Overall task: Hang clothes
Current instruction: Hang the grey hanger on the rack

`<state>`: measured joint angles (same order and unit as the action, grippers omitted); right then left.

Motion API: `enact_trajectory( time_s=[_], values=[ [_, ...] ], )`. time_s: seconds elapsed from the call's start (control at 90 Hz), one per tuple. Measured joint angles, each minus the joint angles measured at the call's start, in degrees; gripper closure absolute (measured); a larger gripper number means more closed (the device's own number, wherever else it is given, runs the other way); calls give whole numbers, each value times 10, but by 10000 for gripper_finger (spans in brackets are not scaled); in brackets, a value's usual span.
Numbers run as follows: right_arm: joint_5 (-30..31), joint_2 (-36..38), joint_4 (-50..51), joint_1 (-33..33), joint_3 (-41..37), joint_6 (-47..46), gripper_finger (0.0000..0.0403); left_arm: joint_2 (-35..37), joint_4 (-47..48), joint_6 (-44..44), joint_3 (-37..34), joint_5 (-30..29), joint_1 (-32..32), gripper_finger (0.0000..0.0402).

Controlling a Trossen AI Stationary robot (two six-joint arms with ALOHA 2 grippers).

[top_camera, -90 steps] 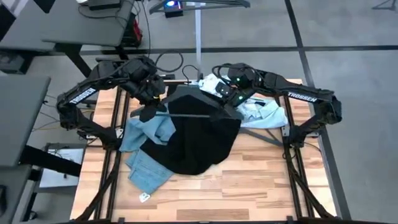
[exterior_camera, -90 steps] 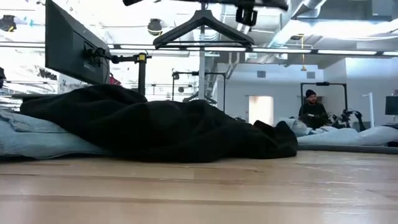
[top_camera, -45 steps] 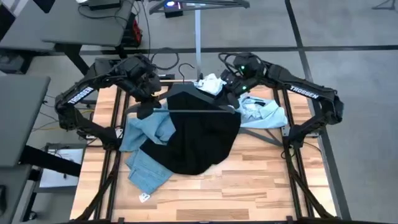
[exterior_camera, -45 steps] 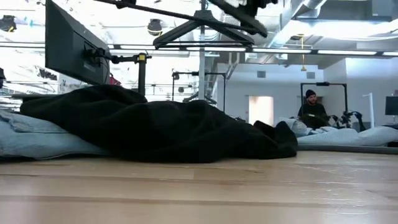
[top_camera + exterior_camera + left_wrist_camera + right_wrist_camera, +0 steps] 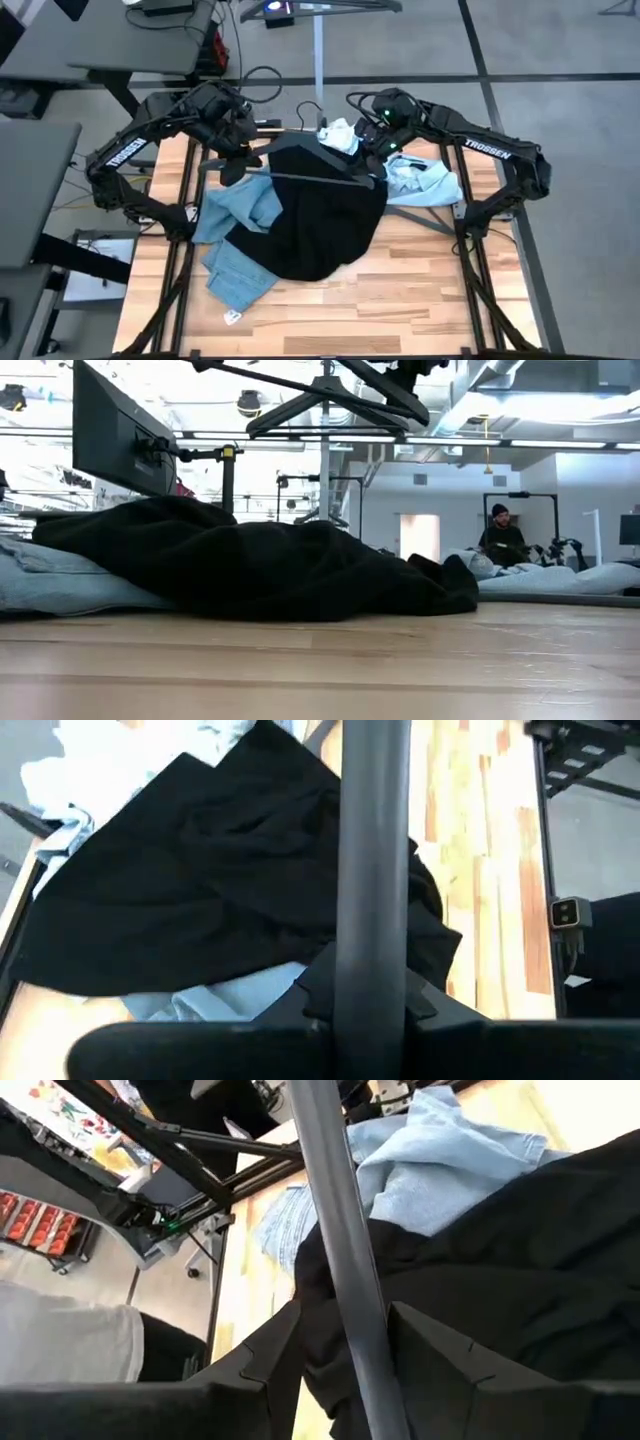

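Hanger (image 5: 300, 165) is pinched at both ends, left pincer (image 5: 237, 160) and right pincer (image 5: 372, 165), held tilted above black t-shirt (image 5: 325, 225) for loading.

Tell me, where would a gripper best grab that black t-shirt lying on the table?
Probably from above, at the black t-shirt's edge nearest the arms, just under the hanger both grippers hold over it. It lies crumpled, partly overlapping the jeans, so a raised fold there suits a downward pinch; the neck opening isn't visible.
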<state>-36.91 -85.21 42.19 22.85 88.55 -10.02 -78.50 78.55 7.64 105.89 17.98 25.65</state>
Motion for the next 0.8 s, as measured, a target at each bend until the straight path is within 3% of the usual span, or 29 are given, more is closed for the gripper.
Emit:
enact_trajectory(
  time_s=[0.144,0.444,0.8],
  values=[
    [-1,0,-12,2,0,-20,253,-1,-1,0,0,-1,0,392],
    [0,1,-34,55,0,-50,161,5,-59,-1,0,-4,2,392],
    [-31,3,-178,92,0,-47,154,16,-127,-2,0,-1,34,392]
  ],
)
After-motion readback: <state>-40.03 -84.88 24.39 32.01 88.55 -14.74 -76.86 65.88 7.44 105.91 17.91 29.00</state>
